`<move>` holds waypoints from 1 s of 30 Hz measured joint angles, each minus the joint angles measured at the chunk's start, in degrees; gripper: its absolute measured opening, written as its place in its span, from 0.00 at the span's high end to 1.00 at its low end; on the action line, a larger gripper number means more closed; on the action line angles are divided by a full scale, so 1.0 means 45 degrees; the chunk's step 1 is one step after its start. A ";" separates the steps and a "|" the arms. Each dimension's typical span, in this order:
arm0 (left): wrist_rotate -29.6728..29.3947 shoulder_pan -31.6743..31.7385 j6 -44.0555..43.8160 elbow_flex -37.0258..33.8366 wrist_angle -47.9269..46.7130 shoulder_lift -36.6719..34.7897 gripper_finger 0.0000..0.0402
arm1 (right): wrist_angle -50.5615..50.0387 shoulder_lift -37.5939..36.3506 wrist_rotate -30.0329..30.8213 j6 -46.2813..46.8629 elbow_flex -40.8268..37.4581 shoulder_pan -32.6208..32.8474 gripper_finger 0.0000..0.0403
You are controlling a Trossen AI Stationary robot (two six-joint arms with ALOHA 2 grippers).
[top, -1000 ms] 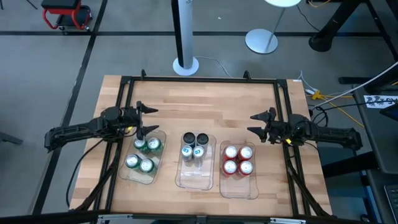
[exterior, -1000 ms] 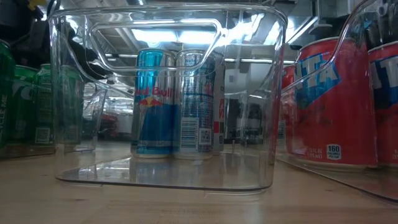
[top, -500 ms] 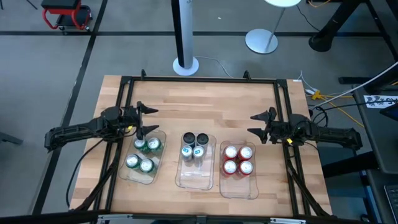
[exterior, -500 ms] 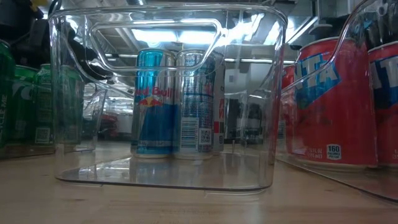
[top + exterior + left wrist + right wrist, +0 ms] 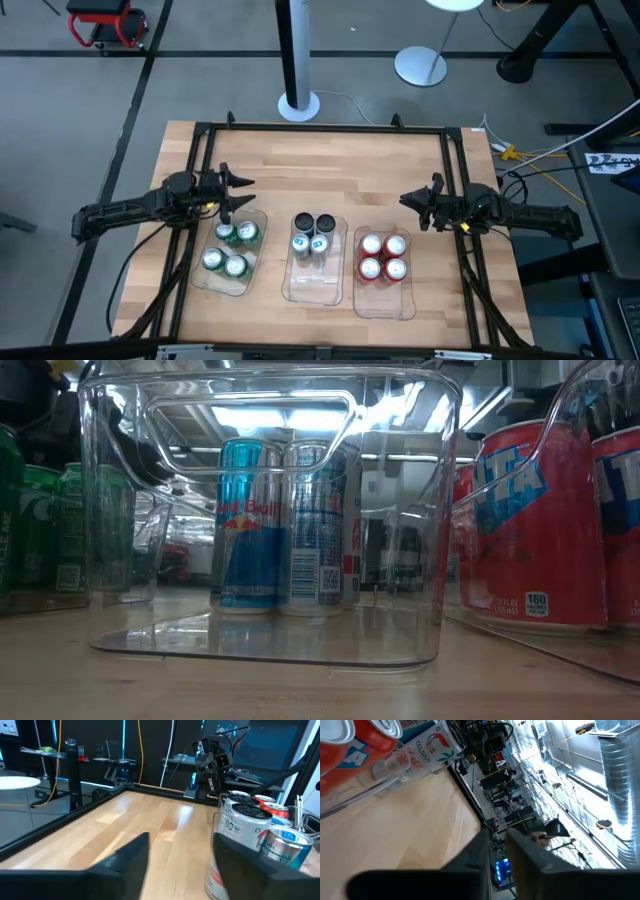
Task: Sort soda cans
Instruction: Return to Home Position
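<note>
Near table (image 5: 330, 160) edge: three clear trays (image 5: 316, 287) abreast. Green cans (image 5: 236, 265) left, silver-grey cans (image 5: 301, 243) middle, red cans (image 5: 372, 244) right. Beyond: left gripper (image 5: 238, 195) about half open by green cans; right gripper (image 5: 405, 199) pinched closed beside red tray.

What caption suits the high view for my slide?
Green cans, silver cans and red cans sorted into clear trays; left pincer and right pincer wait nearby.

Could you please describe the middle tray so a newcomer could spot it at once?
On the wooden table, three clear trays sit in a row. The middle tray holds slim silver-and-blue cans bunched at one end; its neighbours hold green cans and red cans.
</note>
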 joint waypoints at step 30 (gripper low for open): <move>-0.0427 0.0005 0.1107 0.0000 -0.0068 0.0000 0.92 | -0.0010 0.0000 -0.0039 -0.0063 -0.0005 0.0000 0.94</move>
